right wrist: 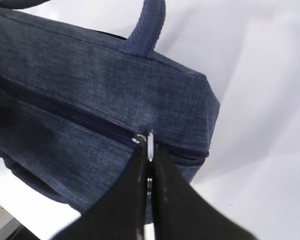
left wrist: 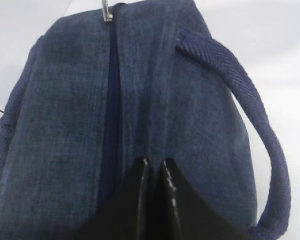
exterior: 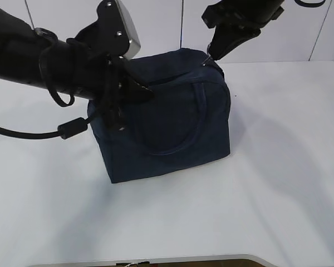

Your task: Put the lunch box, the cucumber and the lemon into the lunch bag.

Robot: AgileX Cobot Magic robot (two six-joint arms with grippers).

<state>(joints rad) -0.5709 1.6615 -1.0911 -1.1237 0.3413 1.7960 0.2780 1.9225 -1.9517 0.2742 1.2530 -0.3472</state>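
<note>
left arm reaches in level, fingers together on the lunch bag's left top; right arm angles down, fingers clamped on the zipper pull.

Both arms reach in from above, the left gripper with jaws pressed together, the right gripper pinched tight.
</note>
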